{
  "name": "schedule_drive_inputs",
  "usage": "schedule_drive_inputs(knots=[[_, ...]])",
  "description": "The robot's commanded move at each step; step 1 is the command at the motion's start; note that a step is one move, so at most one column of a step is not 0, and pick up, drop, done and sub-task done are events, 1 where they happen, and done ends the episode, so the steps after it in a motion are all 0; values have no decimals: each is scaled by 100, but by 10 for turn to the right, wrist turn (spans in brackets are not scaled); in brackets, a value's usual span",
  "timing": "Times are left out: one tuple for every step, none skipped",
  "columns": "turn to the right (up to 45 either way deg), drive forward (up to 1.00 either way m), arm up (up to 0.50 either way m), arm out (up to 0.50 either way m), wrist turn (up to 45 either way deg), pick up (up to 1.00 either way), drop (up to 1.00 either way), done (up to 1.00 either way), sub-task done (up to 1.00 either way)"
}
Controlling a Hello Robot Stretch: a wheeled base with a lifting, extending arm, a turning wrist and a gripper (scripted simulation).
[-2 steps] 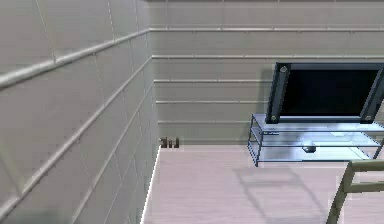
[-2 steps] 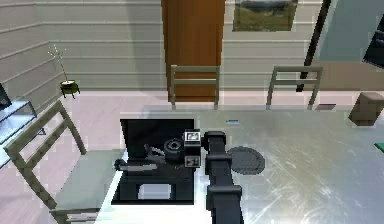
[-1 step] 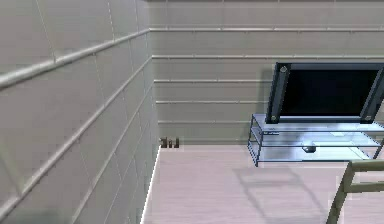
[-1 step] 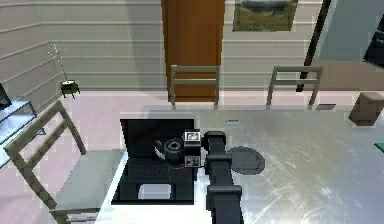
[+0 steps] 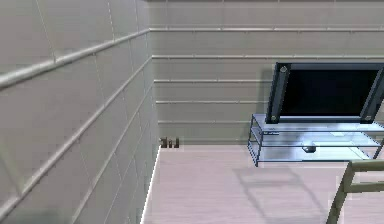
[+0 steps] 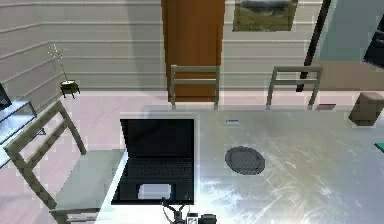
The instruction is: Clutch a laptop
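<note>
in the arm side view i see the laptop (image 6: 157,160) on the table (image 6: 310,140), toward the table's left end, lid up and screen dark. the gripper (image 6: 176,211) shows at the bottom edge, right by the laptop's near edge; i can't tell whether it holds anything. a dark disc (image 6: 245,160) lies right of the laptop. ahead, a tv (image 5: 330,92) stands against the wall.
</note>
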Motion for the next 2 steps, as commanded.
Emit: schedule_drive_inputs(knots=[[0, 0, 0, 0, 0, 100, 0, 0, 0], [0, 0, 10, 0, 0, 0, 0, 0, 0]])
